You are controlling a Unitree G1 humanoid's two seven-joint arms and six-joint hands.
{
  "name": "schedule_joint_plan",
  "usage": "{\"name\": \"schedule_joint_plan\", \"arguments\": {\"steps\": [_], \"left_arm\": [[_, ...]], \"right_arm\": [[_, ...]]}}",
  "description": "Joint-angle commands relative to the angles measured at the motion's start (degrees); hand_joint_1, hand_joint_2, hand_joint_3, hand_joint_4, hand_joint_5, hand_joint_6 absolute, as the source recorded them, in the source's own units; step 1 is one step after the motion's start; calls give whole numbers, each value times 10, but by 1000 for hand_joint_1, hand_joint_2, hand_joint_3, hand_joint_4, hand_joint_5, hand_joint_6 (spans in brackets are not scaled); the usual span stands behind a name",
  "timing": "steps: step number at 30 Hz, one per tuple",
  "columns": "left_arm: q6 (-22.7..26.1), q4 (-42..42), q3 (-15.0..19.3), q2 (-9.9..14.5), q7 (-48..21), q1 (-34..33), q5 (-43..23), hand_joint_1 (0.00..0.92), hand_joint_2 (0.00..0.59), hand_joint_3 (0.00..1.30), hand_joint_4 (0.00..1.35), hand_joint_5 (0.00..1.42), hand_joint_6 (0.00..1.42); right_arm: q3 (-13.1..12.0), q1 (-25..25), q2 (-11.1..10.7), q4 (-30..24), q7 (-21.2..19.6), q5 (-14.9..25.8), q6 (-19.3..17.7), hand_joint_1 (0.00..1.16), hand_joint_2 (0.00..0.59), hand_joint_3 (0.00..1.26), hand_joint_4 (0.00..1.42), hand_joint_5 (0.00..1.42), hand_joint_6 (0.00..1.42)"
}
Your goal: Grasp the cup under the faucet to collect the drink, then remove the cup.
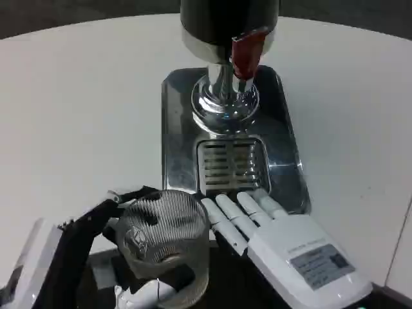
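A clear ribbed glass cup (167, 248) is held upright above the near edge of the table, in front of the dispenser's tray. My left hand (96, 238) grips it from the left, with fingers wrapped around its side and under its base. The drink dispenser (225, 38) rises at the top centre, its red faucet lever (246, 53) pointing down over the slotted drip grate (230, 166). My right hand (283, 241) is held flat with fingers stretched out, fingertips above the tray's front edge, right beside the cup. It holds nothing.
The shiny steel tray (286, 148) carries the dispenser's chrome foot (225, 100). White tabletop (77, 116) spreads to both sides. A dark gap at the table's right edge (402, 251) shows at the lower right.
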Motion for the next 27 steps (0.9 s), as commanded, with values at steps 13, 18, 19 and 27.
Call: {"name": "schedule_joint_plan", "arguments": {"steps": [13, 18, 19, 27], "left_arm": [[-19, -9, -10, -1, -5, 0, -7, 570, 253, 952, 1085, 821, 554], [-18, 0, -12, -4, -1, -14, -2, 570, 253, 952, 1085, 821, 554], [-17, 3, -12, -5, 0, -18, -1, 570, 253, 952, 1085, 821, 554], [-19, 58, -13, 2, 8, -89, 15, 570, 253, 952, 1085, 821, 554]], "right_arm": [[3, 20, 9, -12, -1, 5, -22, 801, 314, 0, 0, 0, 0], [-8, 26, 18, -12, -3, -3, -16, 799, 313, 0, 0, 0, 0], [-13, 29, 20, -14, -4, -6, -13, 799, 312, 0, 0, 0, 0], [-66, 59, 42, -38, -10, -16, 1, 799, 312, 0, 0, 0, 0]]}}
